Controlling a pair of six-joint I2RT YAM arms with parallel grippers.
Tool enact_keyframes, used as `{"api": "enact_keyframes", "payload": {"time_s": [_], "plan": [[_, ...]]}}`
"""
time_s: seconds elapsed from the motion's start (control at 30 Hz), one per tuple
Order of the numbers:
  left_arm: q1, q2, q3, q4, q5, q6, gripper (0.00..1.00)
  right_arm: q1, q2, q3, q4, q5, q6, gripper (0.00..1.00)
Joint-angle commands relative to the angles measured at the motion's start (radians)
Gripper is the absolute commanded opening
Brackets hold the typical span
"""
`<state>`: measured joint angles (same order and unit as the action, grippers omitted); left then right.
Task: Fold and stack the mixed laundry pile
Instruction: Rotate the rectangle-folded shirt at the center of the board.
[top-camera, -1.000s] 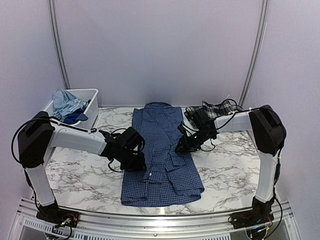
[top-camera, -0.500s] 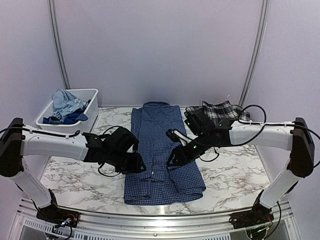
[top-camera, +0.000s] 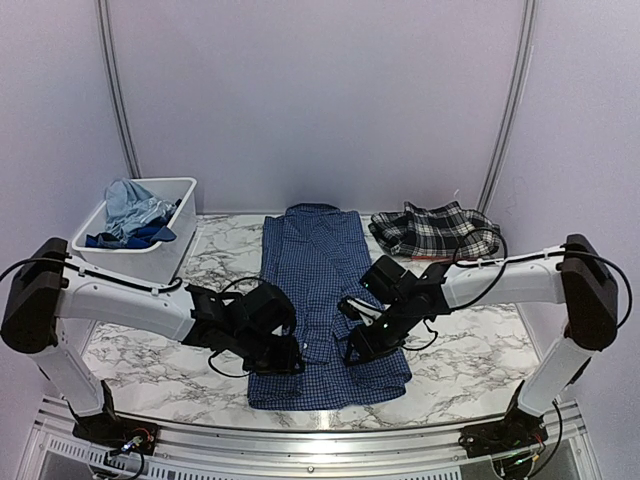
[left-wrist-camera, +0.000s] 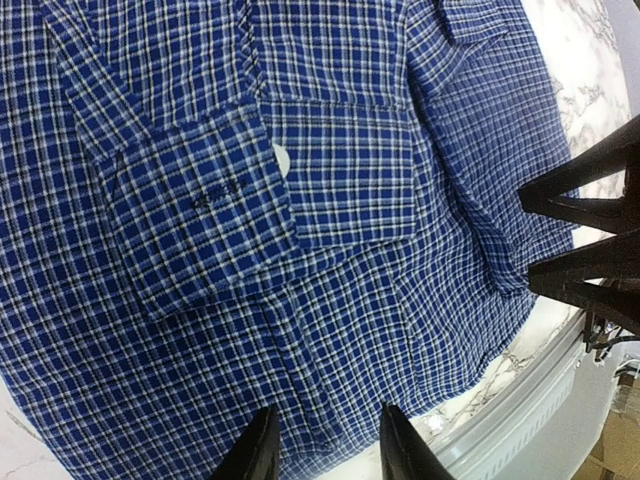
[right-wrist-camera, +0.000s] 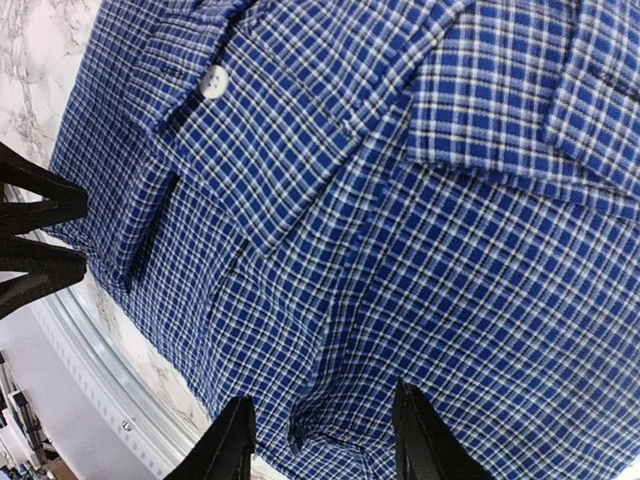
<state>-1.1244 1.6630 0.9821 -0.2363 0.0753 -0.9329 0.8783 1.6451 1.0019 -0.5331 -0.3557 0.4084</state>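
Bin (top-camera: 130, 262), light blue T-shirt (top-camera: 132, 207) inside (royal blue garment (top-camera: 150, 236) beneath)

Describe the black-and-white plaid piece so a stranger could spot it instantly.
Start at the far right corner of the marble table. The plaid piece lies there, right of the navy shirt. It alone is black and white, with large checks.

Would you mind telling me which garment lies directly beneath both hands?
The navy check shirt, spread mid-table; the plaid piece sits folded far right, others bunched in the bin.
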Motion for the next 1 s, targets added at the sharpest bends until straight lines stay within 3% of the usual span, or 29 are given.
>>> {"api": "enact_keyframes", "payload": {"time_s": [0.0,0.3,0.5,0.6,0.67,0.97], "plan": [[-0.002,0.043,0.025,-0.026,0.037,-0.011,0.36,0.022,0.045,0.003,0.028,0.007,0.02,0.43],[-0.015,0.09,0.035,-0.026,0.06,0.006,0.3,0.035,0.075,-0.025,0.075,-0.024,0.05,0.3],[-0.015,0.119,0.048,-0.027,0.063,0.021,0.22,0.037,0.085,-0.031,0.105,-0.043,0.066,0.09],[-0.015,0.131,0.057,-0.027,0.063,0.025,0.11,0.037,0.089,-0.029,0.11,-0.055,0.072,0.01],[-0.015,0.125,0.061,-0.026,0.062,0.03,0.0,0.037,0.079,-0.018,0.101,-0.054,0.072,0.0],[-0.015,0.044,0.135,-0.023,0.085,0.092,0.0,0.037,0.039,0.148,0.02,-0.127,0.062,0.0]]}}
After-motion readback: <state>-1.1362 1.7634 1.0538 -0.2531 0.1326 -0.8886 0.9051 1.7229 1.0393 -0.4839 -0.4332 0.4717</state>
